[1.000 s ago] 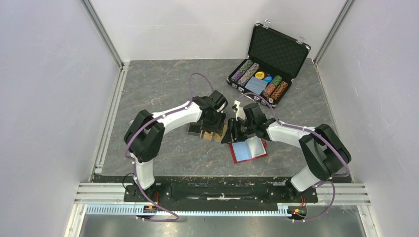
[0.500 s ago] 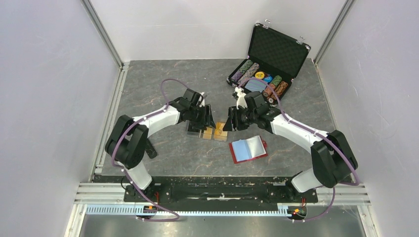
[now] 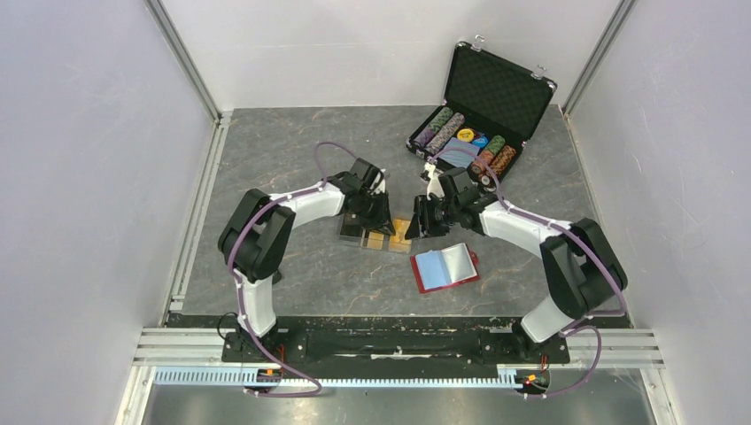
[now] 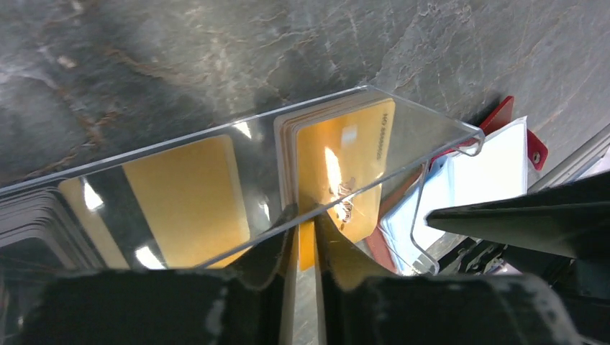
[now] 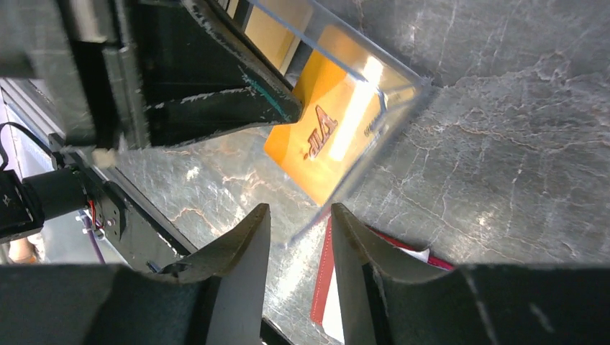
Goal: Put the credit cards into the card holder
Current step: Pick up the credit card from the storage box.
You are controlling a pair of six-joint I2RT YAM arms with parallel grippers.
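At table centre, your left gripper (image 4: 303, 221) holds its empty fingers slightly apart at a thin, stiff, slippery orange plastic credit card (image 4: 352, 172) inside the clear plastic tray (image 4: 216, 136). Your right gripper (image 5: 301, 215) stands apart, astride the tray's corner. The red folding card holder (image 3: 445, 268) lies open at five o'clock, seen whole only from overhead.

Glossy credit cards (image 4: 338, 165) sit in a clear plastic tray (image 4: 446, 144).
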